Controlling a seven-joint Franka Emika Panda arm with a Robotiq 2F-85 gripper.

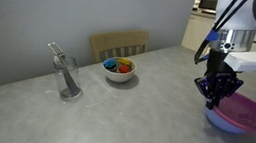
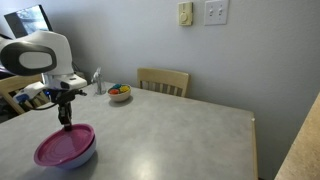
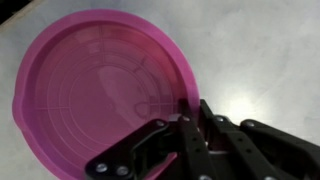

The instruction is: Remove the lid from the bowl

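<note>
The magenta-pink lid (image 3: 100,90) lies flat on the light blue bowl (image 1: 224,124), which stands near the table's edge. Both show in both exterior views; in an exterior view the lid (image 2: 62,146) covers the bowl (image 2: 84,157) so only its side shows. My gripper (image 3: 195,118) points straight down at the lid's rim. One finger is over the pink surface and the other is just outside it, closed narrowly on the rim. In the exterior views the gripper (image 1: 213,101) (image 2: 67,124) sits at the lid's edge. The bowl is hidden in the wrist view.
A small white bowl (image 1: 119,70) (image 2: 119,94) with colourful contents stands at the far side of the grey table (image 1: 132,118). A clear glass (image 1: 67,79) holding utensils stands nearby. A wooden chair (image 2: 165,80) is behind the table. The table edge is next to the blue bowl.
</note>
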